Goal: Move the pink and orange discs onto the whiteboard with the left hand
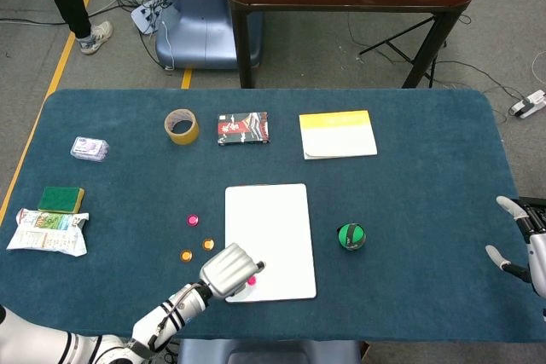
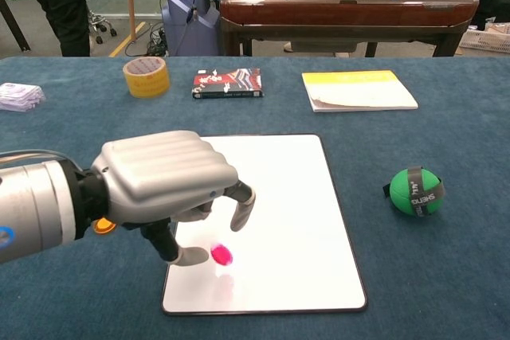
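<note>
Left to right. Pink disc and two orange discs lying on the blue worktop, just left of the whiteboard, not yet moved. Left hand poised over the near left corner of the whiteboard, fingers curled downward; second pink disc just below thumb tip and fingertip, at or just above the board surface, already let go. Advisable for this step: lift straight up, so as not to drag the disc back over the near edge. Green ball on the worktop well right of the board. Right hand at the far right edge, fingers spread, holding nothing.
</note>
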Motion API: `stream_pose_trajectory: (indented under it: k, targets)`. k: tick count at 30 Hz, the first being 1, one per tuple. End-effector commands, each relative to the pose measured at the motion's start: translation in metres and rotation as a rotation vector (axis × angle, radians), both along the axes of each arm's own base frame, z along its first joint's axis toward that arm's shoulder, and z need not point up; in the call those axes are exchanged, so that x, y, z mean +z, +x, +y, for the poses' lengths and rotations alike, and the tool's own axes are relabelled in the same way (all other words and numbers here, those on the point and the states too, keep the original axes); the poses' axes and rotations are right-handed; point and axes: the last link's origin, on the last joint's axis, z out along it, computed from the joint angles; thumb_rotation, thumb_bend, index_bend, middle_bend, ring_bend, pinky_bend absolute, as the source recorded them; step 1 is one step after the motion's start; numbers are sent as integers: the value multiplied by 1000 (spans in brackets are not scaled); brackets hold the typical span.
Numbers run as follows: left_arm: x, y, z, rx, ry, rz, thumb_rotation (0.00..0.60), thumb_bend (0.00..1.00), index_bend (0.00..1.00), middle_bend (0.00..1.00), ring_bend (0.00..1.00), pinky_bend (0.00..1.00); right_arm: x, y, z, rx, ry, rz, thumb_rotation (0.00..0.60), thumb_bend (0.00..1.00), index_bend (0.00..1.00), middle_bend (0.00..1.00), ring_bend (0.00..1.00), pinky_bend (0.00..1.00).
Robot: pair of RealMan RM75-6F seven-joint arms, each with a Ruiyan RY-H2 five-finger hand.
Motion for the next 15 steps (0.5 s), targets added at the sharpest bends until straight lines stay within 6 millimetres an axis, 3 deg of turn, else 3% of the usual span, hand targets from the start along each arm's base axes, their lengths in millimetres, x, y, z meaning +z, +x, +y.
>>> stream_pose_trajectory:
  k: [1, 8, 15]
  targets:
    - [0, 1, 0, 3, 0, 8, 600, 284, 486, 1000, 947, 1000, 0, 0, 0, 0, 2, 1, 600, 144, 203, 250, 272, 397]
    - [4, -5, 4, 28, 28, 15, 600, 283, 451, 1000, 947, 1000, -1, 0, -1, -1, 5, 2, 600, 144, 203, 251, 272, 397]
    - [15, -30, 24, 118, 109, 34, 600, 283, 487, 1000, 949, 1000, -2, 0, -2, -3, 7, 2, 600, 144, 203, 251, 272, 397]
